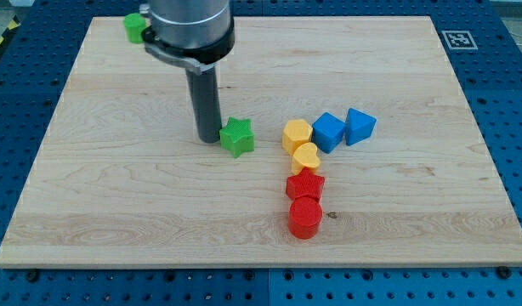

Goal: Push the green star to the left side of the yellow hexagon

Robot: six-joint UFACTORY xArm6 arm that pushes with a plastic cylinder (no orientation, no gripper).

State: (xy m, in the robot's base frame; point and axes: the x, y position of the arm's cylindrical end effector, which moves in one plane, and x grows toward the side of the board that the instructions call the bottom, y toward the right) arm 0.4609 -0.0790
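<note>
while the green star [236, 136] sits near the middle of the wooden board [108, 195], it is already on the view's left of the yellow hexagon [297, 134], with a bare strip of wood between them. my tip [209, 138] rests just beside the star's left edge, touching it or very nearly so; i cannot tell which from this angle. there are no jaws on this rod to be apart or together, so it only leans against things, and it grips nothing. below the hexagon, touching it, lies a yellow heart [306, 156], then a red star [304, 184] and a red cylinder [304, 218] in a column toward the view's bottom. to the hexagon's right a blue cube [328, 132] touches it, with a blue triangular block [360, 125] beside that. a second green block [134, 27] sits at the view's top left, partly hidden by the arm. as i judge it, a short push toward the view's right remains. the risk is overshoot: driven too far, the star would shove the hexagon into the blue cube and the heart, scattering the cluster. the star's points also give an uneven face, so an off-centre push could spin it and let it slip off the rod toward the heart.
</note>
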